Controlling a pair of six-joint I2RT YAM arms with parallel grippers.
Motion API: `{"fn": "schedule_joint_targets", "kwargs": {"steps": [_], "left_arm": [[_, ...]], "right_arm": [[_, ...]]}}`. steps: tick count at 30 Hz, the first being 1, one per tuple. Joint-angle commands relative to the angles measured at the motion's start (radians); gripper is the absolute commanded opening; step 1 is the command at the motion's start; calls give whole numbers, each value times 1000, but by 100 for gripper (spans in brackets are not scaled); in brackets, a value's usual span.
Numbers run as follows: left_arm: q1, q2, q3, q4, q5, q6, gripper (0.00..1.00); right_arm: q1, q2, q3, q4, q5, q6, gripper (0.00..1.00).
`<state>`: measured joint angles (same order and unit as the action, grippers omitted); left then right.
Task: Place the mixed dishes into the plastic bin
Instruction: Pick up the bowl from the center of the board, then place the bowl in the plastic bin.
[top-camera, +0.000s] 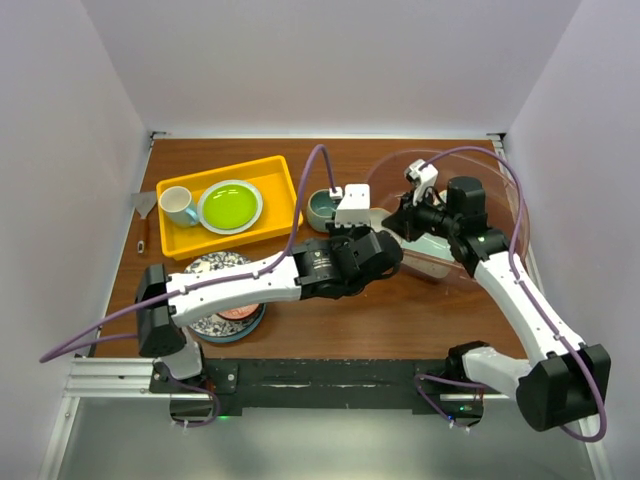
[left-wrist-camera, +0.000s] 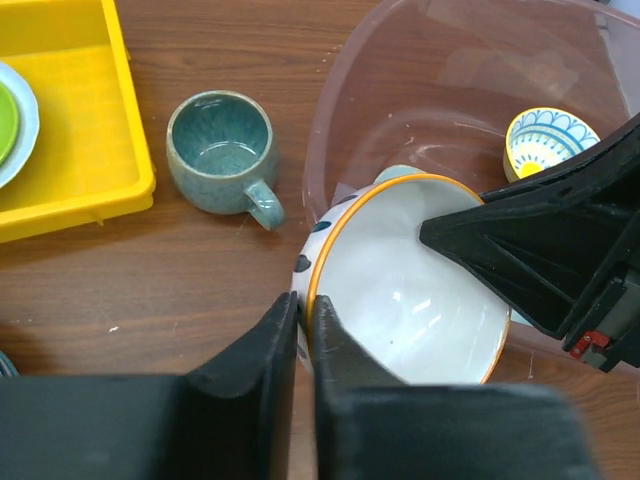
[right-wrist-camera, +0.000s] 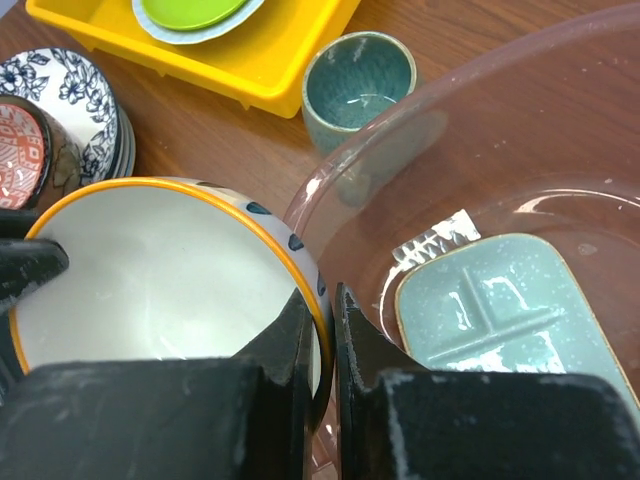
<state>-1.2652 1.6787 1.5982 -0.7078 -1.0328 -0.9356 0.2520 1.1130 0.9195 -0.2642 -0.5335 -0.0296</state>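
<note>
A white bowl (left-wrist-camera: 410, 290) with an orange rim and dark blue spots hangs tilted over the near-left wall of the transparent plastic bin (left-wrist-camera: 420, 90). My left gripper (left-wrist-camera: 303, 305) is shut on the bowl's rim on the table side. My right gripper (right-wrist-camera: 325, 300) is shut on the opposite rim, on the bin side. In the bin lie a mint-green divided tray (right-wrist-camera: 510, 310) and a small blue-patterned bowl with a yellow centre (left-wrist-camera: 545, 138). A grey-green mug (left-wrist-camera: 218, 150) stands on the table just left of the bin. Blue-patterned plates (right-wrist-camera: 70, 95) are stacked at front left, with a red-marked dish (right-wrist-camera: 18, 150) on top.
A shallow yellow tray (top-camera: 270, 225) at the back left holds a white mug (top-camera: 178, 205) and a green plate (top-camera: 230, 206). A small spatula (top-camera: 145, 215) lies by the table's left edge. White walls close in the table on three sides.
</note>
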Motion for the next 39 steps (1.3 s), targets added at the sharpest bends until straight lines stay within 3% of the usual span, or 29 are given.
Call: {"fn": "schedule_joint_targets", "kwargs": {"steps": [1,2,5,8,12,17,23,27,33,39], "left_arm": [[-7,-141,-88,175,40,214,43],[-7,-178,-131,232,74,315,65],[-5,-344,-320,465,212,498,88],[6,-482,-432,536,287,576,100],[67,-624,-477,395,315,578,100],[222,-778,-619,353,419,618,100],[274,-876,-748,312,353,685,100],[276,-864,-800,289,287,712,100],[276,-876,-822,261,220,735,100],[286,-971,-853,295,247,753,100]], "right_arm": [[-31,-53,35,42,-68,-1,0],[-43,-53,36,42,-85,0,0],[-92,-62,36,37,-160,-9,0],[-137,-67,42,13,-224,-50,0],[-191,-65,50,-9,-269,-76,0],[-255,-56,65,-20,-276,-87,0],[-405,-41,81,-7,-257,-56,0],[-457,-15,91,26,-126,-18,0],[-470,60,108,81,193,22,0],[-470,182,127,120,455,85,0]]}}
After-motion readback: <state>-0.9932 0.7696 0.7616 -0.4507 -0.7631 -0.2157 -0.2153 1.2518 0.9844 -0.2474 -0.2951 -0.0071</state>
